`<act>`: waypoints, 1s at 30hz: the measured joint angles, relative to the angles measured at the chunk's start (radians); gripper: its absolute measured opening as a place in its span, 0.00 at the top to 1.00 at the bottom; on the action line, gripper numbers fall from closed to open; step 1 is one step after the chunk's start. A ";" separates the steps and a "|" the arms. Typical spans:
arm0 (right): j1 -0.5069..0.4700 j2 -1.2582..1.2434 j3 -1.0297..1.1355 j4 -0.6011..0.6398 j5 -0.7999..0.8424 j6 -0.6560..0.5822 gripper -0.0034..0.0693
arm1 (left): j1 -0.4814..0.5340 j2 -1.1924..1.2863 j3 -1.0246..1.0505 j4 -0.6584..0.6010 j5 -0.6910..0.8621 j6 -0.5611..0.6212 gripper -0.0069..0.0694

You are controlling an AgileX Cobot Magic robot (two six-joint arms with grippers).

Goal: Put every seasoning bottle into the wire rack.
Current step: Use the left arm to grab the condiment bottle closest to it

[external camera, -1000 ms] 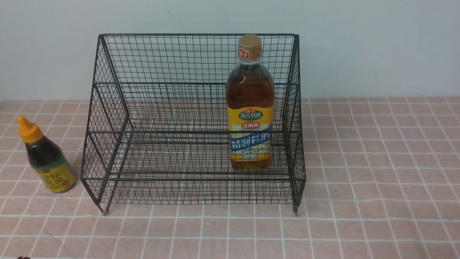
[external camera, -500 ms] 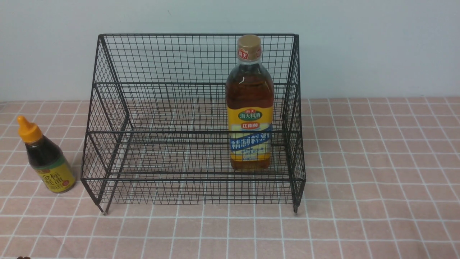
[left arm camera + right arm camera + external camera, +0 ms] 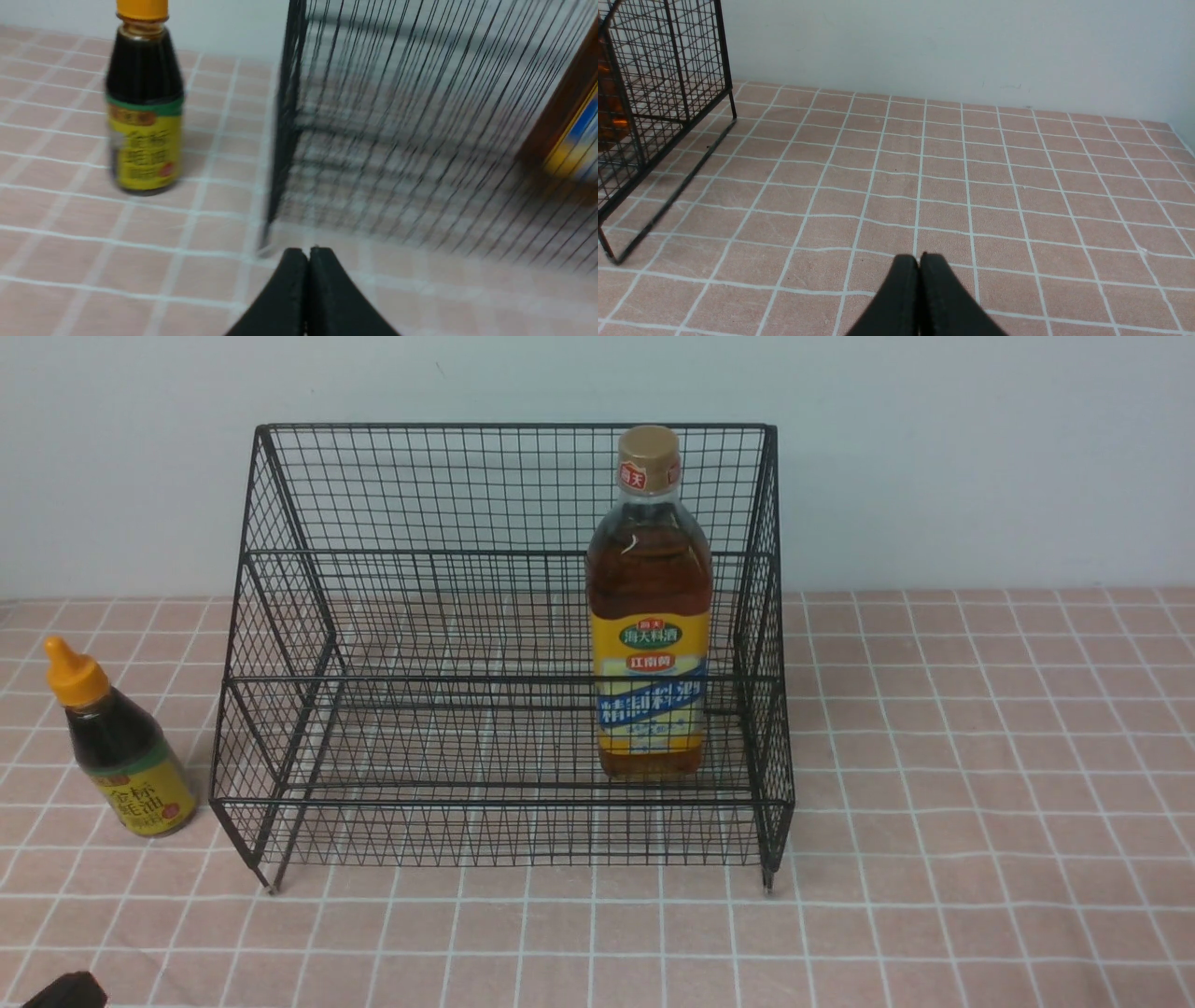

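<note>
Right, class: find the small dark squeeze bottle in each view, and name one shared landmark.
Front view: squeeze bottle at far left, on the tablecloth outside the wire rack.
Left wrist view: bottle beside the rack's corner post.
Right wrist view: not in it.
Landmark: wire rack.

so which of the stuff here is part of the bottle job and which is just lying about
Part of the job:
tall amber bottle, standing in the rack
small dark squeeze bottle, on the cloth outside the rack's left side
wire rack

Just there:
pink checked tablecloth
pale wall
</note>
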 joint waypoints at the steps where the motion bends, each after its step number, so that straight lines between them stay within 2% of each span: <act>1: 0.000 0.000 0.000 0.000 0.000 0.000 0.97 | 0.000 0.000 0.000 -0.053 -0.023 -0.011 0.93; 3: 0.000 0.000 0.000 0.000 0.000 0.000 0.97 | 0.000 0.000 0.000 -0.133 -0.069 -0.016 0.93; 7: 0.000 0.000 0.000 0.000 0.000 0.000 0.97 | 0.000 0.000 0.000 -0.184 -0.175 -0.014 0.93; 13: 0.000 0.000 0.000 0.000 0.000 0.004 0.97 | 0.000 0.001 -0.019 -0.181 -0.583 0.024 0.93; 15: 0.000 0.000 0.000 0.000 0.000 0.005 0.97 | 0.000 0.009 -0.049 -0.164 -0.602 0.056 0.93; 17: 0.000 0.000 0.000 0.000 0.000 0.005 0.97 | 0.000 0.051 -0.123 -0.127 -0.588 0.151 0.93; 23: 0.000 0.000 0.000 0.000 0.000 0.007 0.97 | 0.000 0.362 -0.361 -0.126 -0.306 0.431 0.93; 25: 0.000 0.000 0.000 0.000 0.000 0.007 0.97 | 0.000 0.428 -0.394 -0.127 -0.263 0.470 0.93; 26: 0.000 0.000 0.000 0.000 0.000 0.007 0.97 | 0.000 0.548 -0.438 -0.136 -0.225 0.498 0.93; 30: 0.000 0.000 0.000 0.000 0.000 0.007 0.97 | 0.019 0.756 -0.516 -0.181 -0.178 0.509 0.93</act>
